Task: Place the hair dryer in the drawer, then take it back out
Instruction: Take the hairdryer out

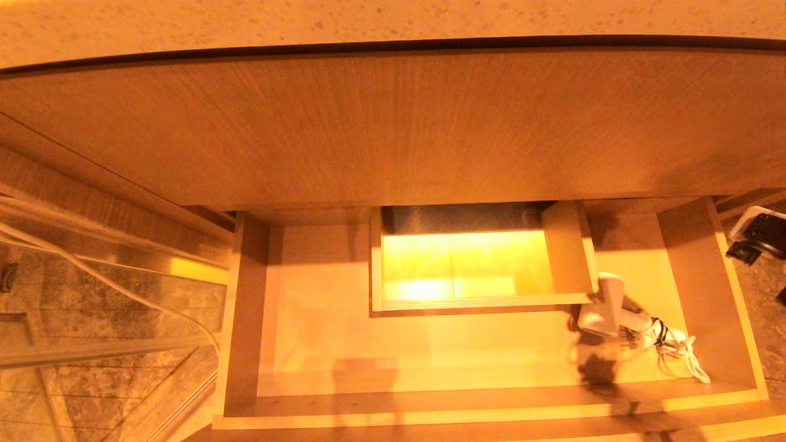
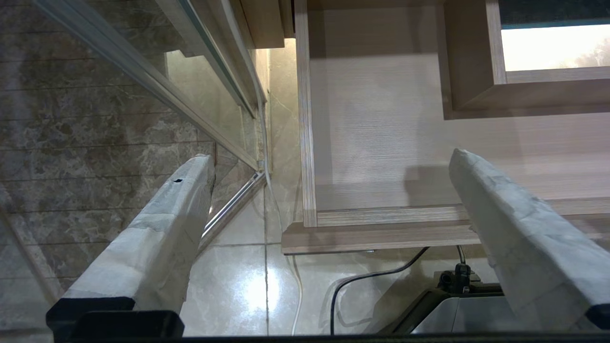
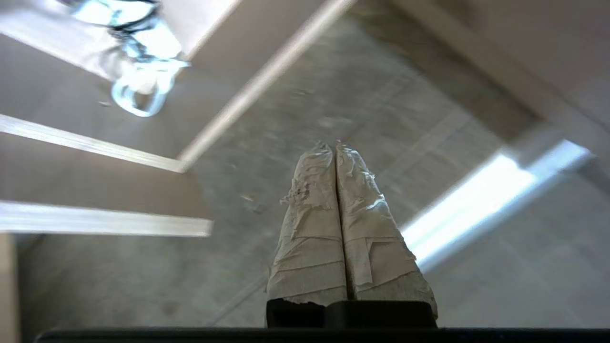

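- I'm over marble floor [image 2: 95, 119], the drawer [image 1: 319, 344] pulled open below a wood front.
- My left gripper [image 2: 329, 190] hangs off the drawer's left corner, fingers wide apart, empty.
- The hair dryer [image 1: 605, 307] lies inside at right, beside the boxed cut-out, long axis left-to-right, cord trailing right. I judge stowing done, retrieval left.
- My right gripper [image 3: 336, 147] is outside the drawer's right side, fingers pressed together.
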Controlling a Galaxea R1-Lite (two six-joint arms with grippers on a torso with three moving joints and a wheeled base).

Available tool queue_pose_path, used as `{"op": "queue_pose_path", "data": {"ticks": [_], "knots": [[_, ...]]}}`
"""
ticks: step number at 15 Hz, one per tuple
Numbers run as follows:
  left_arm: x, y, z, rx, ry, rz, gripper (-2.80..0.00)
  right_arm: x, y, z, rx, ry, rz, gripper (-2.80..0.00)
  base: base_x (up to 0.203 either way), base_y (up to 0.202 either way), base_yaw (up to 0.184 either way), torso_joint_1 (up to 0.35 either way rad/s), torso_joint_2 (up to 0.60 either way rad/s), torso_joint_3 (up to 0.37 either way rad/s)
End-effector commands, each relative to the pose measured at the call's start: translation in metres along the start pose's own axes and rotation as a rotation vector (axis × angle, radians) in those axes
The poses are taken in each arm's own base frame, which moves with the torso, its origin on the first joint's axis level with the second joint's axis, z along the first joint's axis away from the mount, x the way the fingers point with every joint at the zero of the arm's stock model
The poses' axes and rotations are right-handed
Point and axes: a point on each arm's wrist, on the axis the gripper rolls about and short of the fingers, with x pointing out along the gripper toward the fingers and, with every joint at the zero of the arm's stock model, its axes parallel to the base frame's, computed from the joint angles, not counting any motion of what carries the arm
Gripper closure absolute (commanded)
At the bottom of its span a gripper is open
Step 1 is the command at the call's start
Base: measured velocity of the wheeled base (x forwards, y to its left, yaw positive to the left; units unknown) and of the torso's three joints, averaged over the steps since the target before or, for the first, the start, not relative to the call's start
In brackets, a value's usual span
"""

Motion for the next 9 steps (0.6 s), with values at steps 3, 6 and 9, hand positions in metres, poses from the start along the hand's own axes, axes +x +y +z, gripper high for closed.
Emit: {"op": "queue_pose_path", "data": {"ticks": [3, 6, 9], "knots": [[0.000, 0.000, 0.000, 0.000, 0.000, 0.000, -2.80, 0.062, 0.022, 0.019, -0.054, 0.068, 0.144, 0.00, 0.000, 0.000, 0.000, 0.000, 0.00, 0.000], [0.000, 0.000, 0.000, 0.000, 0.000, 0.000, -2.80, 0.083, 0.038, 0.030, -0.064, 0.078, 0.206, 0.00, 0.000, 0.000, 0.000, 0.000, 0.00, 0.000], [0.000, 0.000, 0.000, 0.000, 0.000, 0.000, -2.80, 0.093, 0.052, 0.029, -0.093, 0.099, 0.271, 0.00, 0.000, 0.000, 0.000, 0.000, 0.00, 0.000]]}}
